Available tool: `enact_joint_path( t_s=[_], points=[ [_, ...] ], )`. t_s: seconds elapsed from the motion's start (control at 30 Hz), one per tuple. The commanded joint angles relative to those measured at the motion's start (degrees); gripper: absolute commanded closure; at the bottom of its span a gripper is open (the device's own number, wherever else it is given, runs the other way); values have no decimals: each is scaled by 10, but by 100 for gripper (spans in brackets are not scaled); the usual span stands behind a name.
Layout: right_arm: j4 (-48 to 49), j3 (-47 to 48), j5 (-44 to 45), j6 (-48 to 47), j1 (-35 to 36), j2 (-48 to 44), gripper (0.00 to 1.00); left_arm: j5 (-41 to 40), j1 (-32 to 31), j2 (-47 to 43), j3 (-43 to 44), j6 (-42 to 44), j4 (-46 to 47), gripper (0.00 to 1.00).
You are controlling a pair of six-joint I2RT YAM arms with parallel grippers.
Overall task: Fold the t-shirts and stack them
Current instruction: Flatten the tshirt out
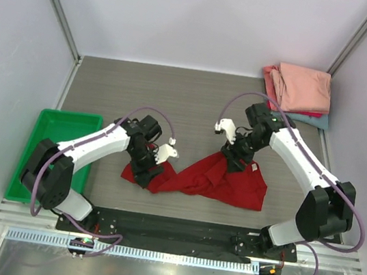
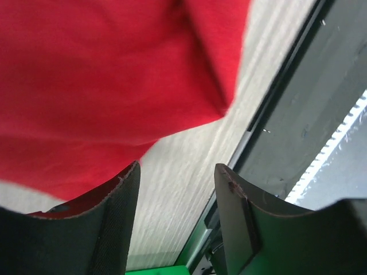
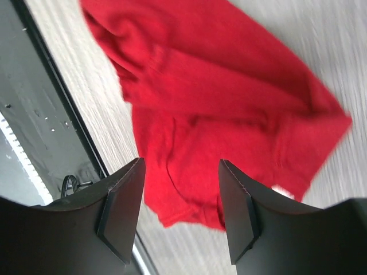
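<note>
My left gripper (image 2: 178,169) stands partly open with nothing between its jaws, only grey wood-grain table (image 1: 189,97) showing in the gap. My right gripper (image 3: 180,163) is also open and empty, hanging well above the deep red cloth t-shirt (image 1: 212,180). That shirt lies crumpled and unfolded near the table's front edge, stretching between both grippers. In the far right corner sits a stack of folded shirts (image 1: 305,86), salmon-pink on top, with red and teal edges beneath. A green plastic tray (image 1: 69,115) lies at the left.

Deep red t-shirt (image 2: 103,74) runs blurred past the left wrist view's top and left edges.
</note>
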Motion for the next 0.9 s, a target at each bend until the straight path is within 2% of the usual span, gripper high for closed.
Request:
enact_joint_path(
  t_s=[0.0, 0.3, 0.6, 0.7, 0.77, 0.83, 0.87],
  points=[
    [22, 30, -3, -23, 36, 25, 40, 17, -20, -22, -21, -6, 19, 43],
    [54, 15, -2, -58, 90, 72, 37, -20, -23, 0, -74, -18, 73, 41],
    [117, -18, 15, -72, 125, 111, 36, -51, -23, 68, -73, -50, 136, 48],
    [137, -34, 25, -79, 138, 128, 35, -52, -23, 86, -66, -57, 140, 57],
    [151, -42, 31, -81, 144, 140, 35, -53, -23, 89, -64, -57, 140, 68],
    [160, -48, 41, -80, 145, 146, 42, -54, -23, 86, -66, -55, 139, 79],
    [170, -50, 45, -79, 145, 148, 50, -54, -23, 85, -67, -53, 139, 82]
  ],
)
